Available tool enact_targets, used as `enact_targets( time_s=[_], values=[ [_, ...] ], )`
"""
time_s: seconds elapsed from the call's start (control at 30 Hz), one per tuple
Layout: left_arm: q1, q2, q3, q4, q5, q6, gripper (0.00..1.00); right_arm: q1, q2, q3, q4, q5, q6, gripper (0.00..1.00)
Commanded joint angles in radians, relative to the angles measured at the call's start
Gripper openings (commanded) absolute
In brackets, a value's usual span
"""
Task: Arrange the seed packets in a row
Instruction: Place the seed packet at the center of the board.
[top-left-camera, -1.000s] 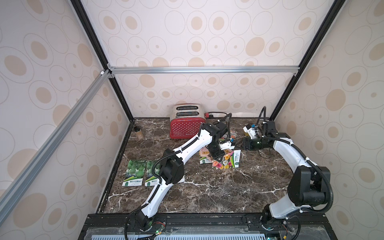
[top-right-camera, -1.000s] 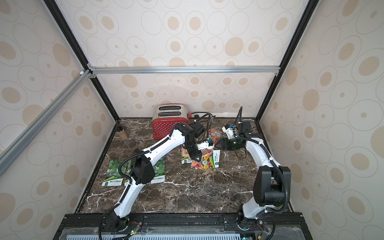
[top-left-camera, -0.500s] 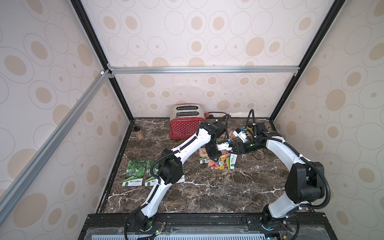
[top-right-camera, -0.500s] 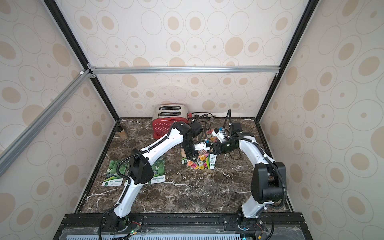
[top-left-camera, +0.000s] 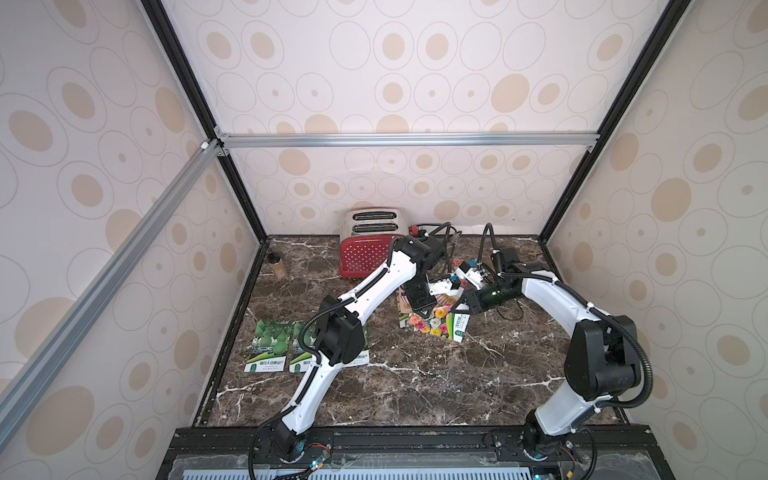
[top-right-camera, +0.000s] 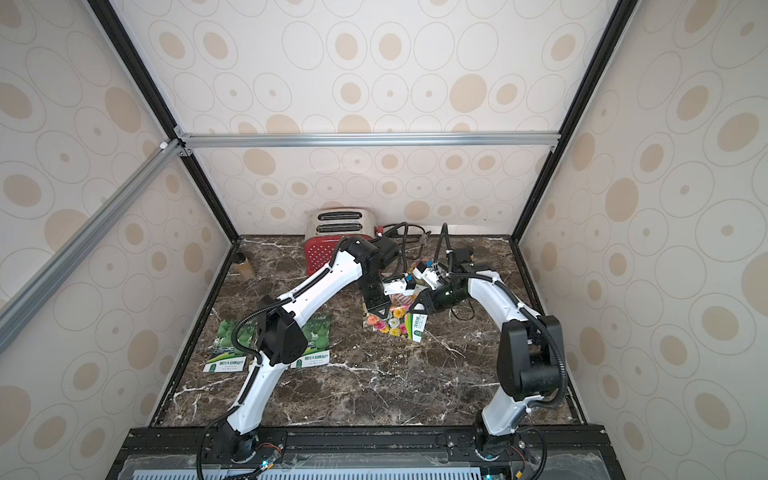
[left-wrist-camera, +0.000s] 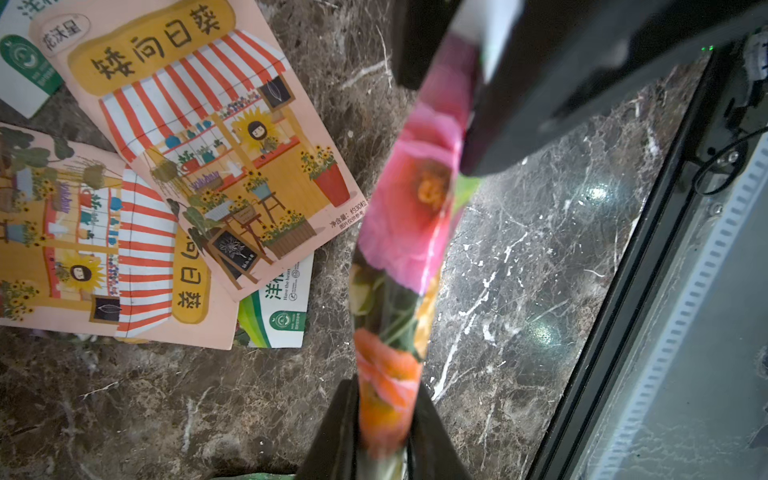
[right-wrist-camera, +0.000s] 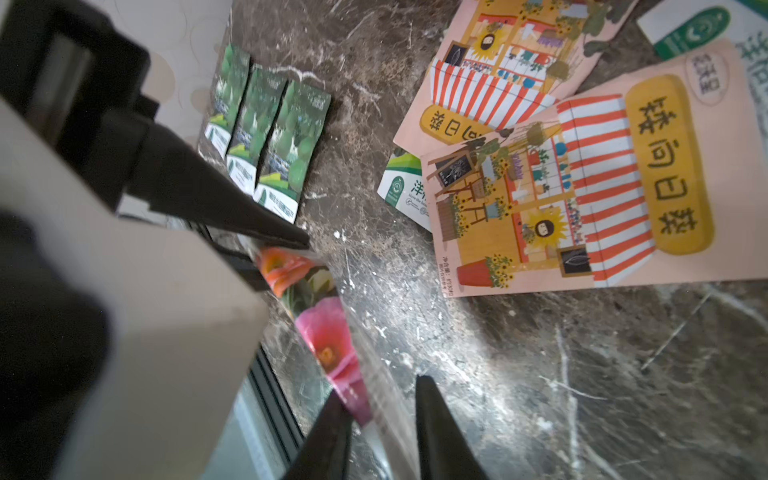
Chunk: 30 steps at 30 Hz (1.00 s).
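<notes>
At the near left of the table (top-left-camera: 415, 386), note the three green packets (right-wrist-camera: 266, 137). They lie flat and side by side, long edges touching or nearly so. Treat this as the finished part of the row. The left arm (top-left-camera: 374, 286) hides part of them in both top views, so check them in the right wrist view.

Toward the far centre, find the unsorted heap. Two peach packets (left-wrist-camera: 199, 137) lie face up, one overlapping the other at an angle. Under them, only the white-and-green ends of two further packets (left-wrist-camera: 278, 316) show; judge these to be flower packets.

Just right of the heap, locate the flower packet (left-wrist-camera: 409, 199) in hand. It is lifted off the table and turned on edge. The left claw (left-wrist-camera: 384, 399) is clamped on one end. The right claw (right-wrist-camera: 380, 390) straddles the other end with its jaws apart. A gap shows beside the packet, so treat this claw as not yet gripping.

Progress: three of eight packets are placed, which you should judge as under half done. To continue, complete the pass between the claws or set this packet down next to the green ones. Then lay out the four packets in the heap one by one. Expect to slide the overlapped packets apart before a clean pick.
</notes>
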Motion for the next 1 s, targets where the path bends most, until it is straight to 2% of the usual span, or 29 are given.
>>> enact_targets(
  time_s=[0.0,0.1,0.17,0.33,0.5,0.57,0.7,0.8,0.97],
  values=[
    [-0.001,0.028,0.044,-0.005,-0.017,0.019,0.29,0.025,0.020,0.031,-0.039,-0.033,-0.032,0.17],
    [-0.001,0.033,0.051,0.033,-0.052,-0.015,0.39,0.046,0.030,0.029,-0.043,-0.019,-0.036,0.06],
    [0.005,0.035,0.062,0.061,-0.067,-0.050,0.53,0.049,0.040,0.030,-0.040,-0.002,-0.019,0.02],
    [0.074,-0.044,-0.031,0.254,-0.069,-0.219,0.60,0.049,0.057,0.019,-0.001,0.025,0.096,0.00],
    [0.145,-0.181,-0.199,0.407,-0.035,-0.318,0.61,0.049,0.004,-0.057,0.105,0.026,0.210,0.00],
    [0.158,-0.225,-0.254,0.443,-0.050,-0.346,0.63,0.049,-0.029,-0.098,0.188,0.040,0.301,0.00],
    [0.164,-0.301,-0.337,0.487,-0.124,-0.415,0.63,0.049,-0.102,-0.216,0.425,-0.048,0.510,0.00],
    [0.185,-0.371,-0.431,0.555,-0.137,-0.510,0.63,0.057,-0.176,-0.325,0.630,-0.060,0.683,0.00],
    [0.229,-0.529,-0.647,0.706,-0.206,-0.691,0.63,0.096,-0.279,-0.417,0.704,0.065,0.833,0.00]
  ],
)
